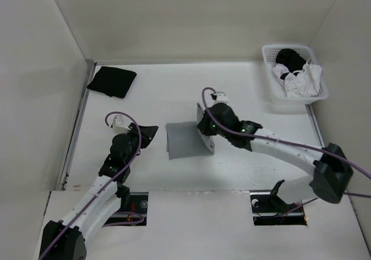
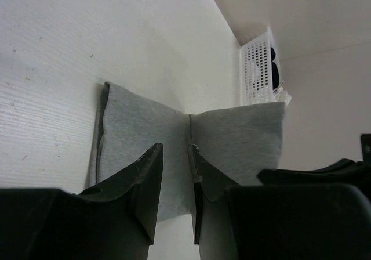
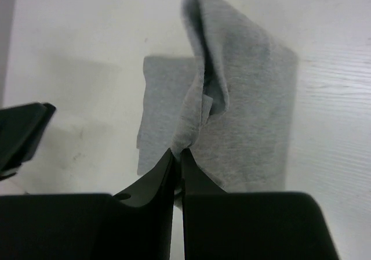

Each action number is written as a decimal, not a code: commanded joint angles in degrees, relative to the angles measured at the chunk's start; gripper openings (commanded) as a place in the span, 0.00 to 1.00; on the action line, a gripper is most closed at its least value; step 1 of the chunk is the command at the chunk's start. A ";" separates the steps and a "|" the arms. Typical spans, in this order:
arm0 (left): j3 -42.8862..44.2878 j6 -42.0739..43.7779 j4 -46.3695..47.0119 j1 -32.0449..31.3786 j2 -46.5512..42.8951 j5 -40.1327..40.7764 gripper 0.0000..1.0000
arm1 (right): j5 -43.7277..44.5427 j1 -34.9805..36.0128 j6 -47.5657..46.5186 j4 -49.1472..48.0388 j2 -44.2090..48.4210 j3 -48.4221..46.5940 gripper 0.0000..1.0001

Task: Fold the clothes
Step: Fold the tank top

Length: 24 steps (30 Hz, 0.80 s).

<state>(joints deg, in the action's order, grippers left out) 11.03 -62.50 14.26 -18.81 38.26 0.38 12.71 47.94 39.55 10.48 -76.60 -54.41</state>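
Landmark: white basket (image 1: pixel 271 77), far right corner.

- Black garment (image 1: pixel 112 80): far corner opposite the basket, folded. Not part of this job.
- Left gripper (image 1: pixel 148 133): well left of the basket, nearer the arm bases. Jaws slightly parted with nothing between them. In the wrist view the cloth lies beyond the fingertips, not touching.
- Grey tank top (image 1: pixel 184 139): between the left gripper and the basket, a compact rectangle lying only partly flat. Its basket-side part is lifted off the table.
- Right gripper (image 1: pixel 204 126): at the top's basket-side edge, jaws clenched on a pinch of that edge. Fabric bunches at the tips and a flap gapes open.

Judgement: the step in hand looks like folding the basket-side half over, away from the basket. To do it well:
- Carry the pinched edge low and level.
- Land it square on the opposite edge.
- Release only once the layers lie flat.

It is a single-point pinch, so the corners may sag or twist. The left gripper looks well placed to pin the flat half against dragging.
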 commanded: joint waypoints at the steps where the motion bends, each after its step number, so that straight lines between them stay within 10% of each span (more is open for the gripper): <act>1: 1.89 -0.69 1.21 0.39 -2.48 -0.38 0.22 | 5.30 6.22 -1.67 6.21 -8.89 -7.96 0.05; 6: 2.16 -0.61 -0.55 1.97 -5.03 -0.56 0.23 | 6.54 13.61 0.08 10.51 -23.83 -21.59 0.09; 9: 2.24 -0.69 -0.81 3.47 -5.39 -1.43 0.24 | 7.68 16.25 1.75 11.58 -28.25 -25.74 0.32; 16: 3.21 -0.69 0.15 6.02 -2.58 -3.28 0.25 | 7.77 18.02 2.37 3.34 -16.24 -15.58 0.42; 24: 5.32 -0.08 8.93 -6.61 11.20 0.40 0.25 | -2.40 9.42 1.41 -17.21 -5.93 5.26 0.06</act>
<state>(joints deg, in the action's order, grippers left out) 13.34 -63.13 16.60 -21.54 46.02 -0.69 15.75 60.60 41.23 5.04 -82.11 -53.95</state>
